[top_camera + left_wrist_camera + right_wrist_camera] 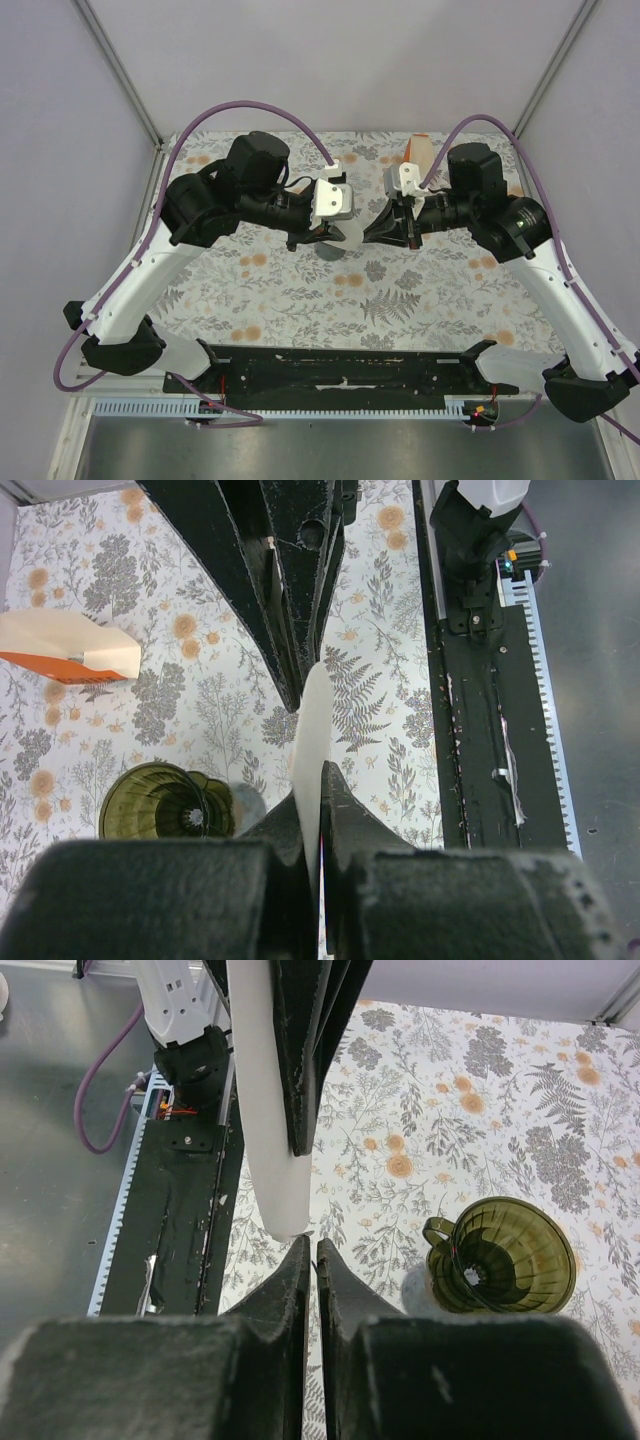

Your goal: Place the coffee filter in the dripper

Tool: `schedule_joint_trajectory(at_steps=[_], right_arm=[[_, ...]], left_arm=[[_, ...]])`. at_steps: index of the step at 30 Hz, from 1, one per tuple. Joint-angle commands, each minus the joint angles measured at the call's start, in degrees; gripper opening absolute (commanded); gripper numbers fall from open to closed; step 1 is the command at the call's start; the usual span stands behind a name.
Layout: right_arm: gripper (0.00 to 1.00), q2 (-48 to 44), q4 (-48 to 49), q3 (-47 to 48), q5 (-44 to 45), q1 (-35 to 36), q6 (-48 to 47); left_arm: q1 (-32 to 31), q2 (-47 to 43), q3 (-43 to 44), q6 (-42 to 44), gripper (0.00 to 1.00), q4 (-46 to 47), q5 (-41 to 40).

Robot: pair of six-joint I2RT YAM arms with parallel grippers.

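Observation:
The coffee filter (312, 720) is a flat white paper seen edge-on, pinched between my left gripper's (322, 770) shut jaws above the table. In the right wrist view the filter (268, 1110) hangs from the left fingers (310, 1050). Its end touches the tip of my right gripper (312, 1243), whose jaws are shut to a thin slit; I cannot tell if paper is between them. The two grippers meet tip to tip at table centre (345, 235), (372, 232). The olive-green dripper (505, 1255) stands upright and empty on the cloth below them, also in the left wrist view (160, 802).
The white-and-orange filter pack (70, 648) lies on the flowered cloth at the back right, also in the top view (418, 150). A black rail (340, 365) runs along the near edge between the arm bases.

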Motion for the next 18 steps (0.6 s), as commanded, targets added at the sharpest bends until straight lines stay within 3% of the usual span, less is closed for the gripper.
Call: schedule_joint_trajectory(at_steps=[1, 18], right_arm=[[0.12, -1.0, 2.3, 1.4, -1.9, 0.6, 0.1], [0.19, -0.3, -1.8, 2.0, -4.2, 1.2, -0.7]], left_arm=[[-0.6, -1.2, 1.3, 1.2, 0.02, 1.1, 0.4], [-0.7, -1.2, 1.2, 1.1, 0.02, 1.9, -2.0]])
